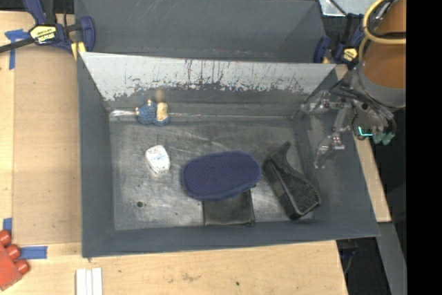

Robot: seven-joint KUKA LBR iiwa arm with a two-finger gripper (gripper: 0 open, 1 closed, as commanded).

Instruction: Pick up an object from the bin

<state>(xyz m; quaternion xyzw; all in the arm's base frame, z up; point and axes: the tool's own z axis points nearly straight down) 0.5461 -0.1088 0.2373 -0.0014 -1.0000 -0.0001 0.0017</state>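
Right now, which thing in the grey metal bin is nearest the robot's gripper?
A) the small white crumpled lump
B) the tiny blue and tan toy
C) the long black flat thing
C: the long black flat thing lies close to the gripper at the right, while the small white crumpled lump and the tiny blue and tan toy sit far to the left.

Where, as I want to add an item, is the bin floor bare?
Bare: the back strip between the blue-and-yellow toy and the gripper, and the front-left corner by the white block. Crowded front centre-right: blue oval pad, dark cloth, black brush.
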